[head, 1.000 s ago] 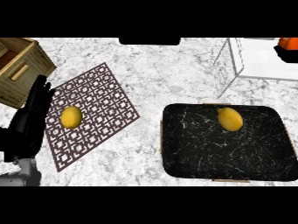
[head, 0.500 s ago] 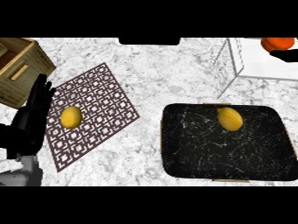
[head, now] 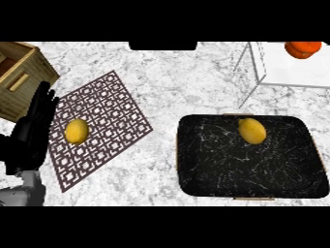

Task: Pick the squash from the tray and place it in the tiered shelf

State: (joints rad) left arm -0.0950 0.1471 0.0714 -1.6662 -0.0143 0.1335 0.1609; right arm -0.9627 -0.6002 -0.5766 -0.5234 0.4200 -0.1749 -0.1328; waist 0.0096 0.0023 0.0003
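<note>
One yellow fruit: lies in the black tray (head: pixel 296 179), towards its far edge.
Tiered shelf (head: pixel 296 72): white, at the table's (head: pixel 182 72) far right, the orange squash (head: pixel 303 49) on it.
Left robot hand (head: pixel 26 138): fingers straight and apart, beside the patterned mat (head: pixel 113 109).
Mat: carries a yellow fruit (head: pixel 77 131).
Far left: wooden crate (head: pixel 10 80).

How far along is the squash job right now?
The job looks done: the orange squash lies on the white tiered shelf. Nothing is in hand; the black left hand is open beside the patterned mat, and the right hand is out of view. Picking and placing in the white tiered shelf are done.
</note>
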